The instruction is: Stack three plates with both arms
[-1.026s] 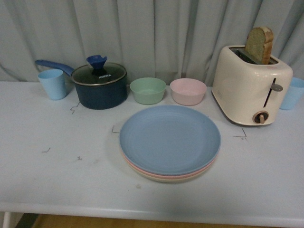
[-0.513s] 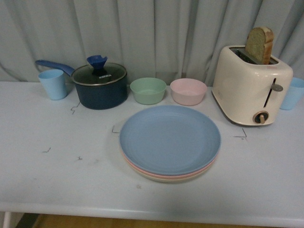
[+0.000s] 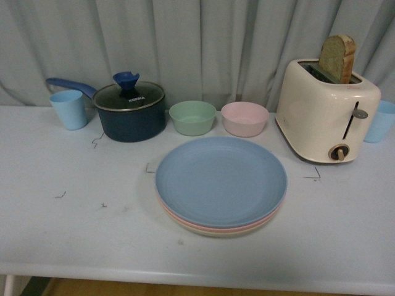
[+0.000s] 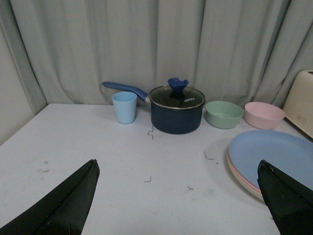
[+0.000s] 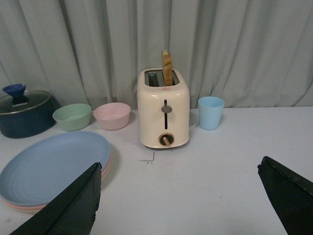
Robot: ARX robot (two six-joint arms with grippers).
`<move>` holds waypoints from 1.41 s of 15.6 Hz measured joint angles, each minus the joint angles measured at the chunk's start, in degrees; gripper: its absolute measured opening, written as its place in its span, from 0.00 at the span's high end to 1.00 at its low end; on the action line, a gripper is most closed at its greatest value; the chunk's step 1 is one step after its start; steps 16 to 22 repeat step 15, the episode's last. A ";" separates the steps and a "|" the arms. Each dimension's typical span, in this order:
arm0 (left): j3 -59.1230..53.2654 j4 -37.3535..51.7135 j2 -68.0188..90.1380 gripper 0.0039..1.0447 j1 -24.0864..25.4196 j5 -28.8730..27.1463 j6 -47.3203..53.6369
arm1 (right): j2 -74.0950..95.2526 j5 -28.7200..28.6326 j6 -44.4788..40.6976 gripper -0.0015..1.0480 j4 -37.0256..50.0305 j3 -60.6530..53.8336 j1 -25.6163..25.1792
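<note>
— Plates first: where do they sit?

— Stacked in one pile on the white surface (image 3: 74, 234): the light blue plate (image 3: 221, 180) on top, the pink plate (image 3: 185, 221) under it, the cream plate (image 3: 216, 233) at the bottom.

— Does the front view show either arm?

— No. Only the wrist views do. The left gripper (image 4: 178, 205) stands wide apart with nothing held, and the pile lies just beyond one of its fingertips (image 4: 286, 198). The right gripper (image 5: 181, 205) is spread just as wide, also empty, the pile beside one of its fingertips (image 5: 73, 205).

— What does each wrist view add?

— Ahead of the left gripper: a blue cup (image 4: 124, 106), a lidded dark pot (image 4: 177, 108), a green bowl (image 4: 224, 114) and a pink bowl (image 4: 264, 114). Ahead of the right gripper: a cream toaster (image 5: 163, 113) with bread (image 5: 167, 67) upright in it, and a second blue cup (image 5: 211, 112).

— And the room?

— Grey curtain (image 3: 203, 43) behind the surface.
</note>
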 joint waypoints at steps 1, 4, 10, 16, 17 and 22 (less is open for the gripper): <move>0.00 0.00 0.00 0.06 0.00 0.00 0.00 | 0.00 0.00 0.00 0.06 0.00 0.00 0.00; 0.00 0.00 0.00 0.06 0.00 0.00 0.00 | 0.00 0.00 0.00 0.06 0.00 0.00 0.00; 0.00 0.00 0.00 0.06 0.00 0.00 0.00 | 0.00 0.00 0.00 0.06 0.00 0.00 0.00; 0.00 0.00 0.00 0.06 0.00 0.00 0.00 | 0.00 0.00 0.00 0.06 0.00 0.00 0.00; 0.00 0.00 0.00 0.06 0.00 0.00 0.00 | 0.00 0.00 0.00 0.06 0.00 0.00 0.00; 0.00 0.00 0.00 0.06 0.00 0.00 0.00 | 0.00 0.00 0.00 0.06 0.00 0.00 0.00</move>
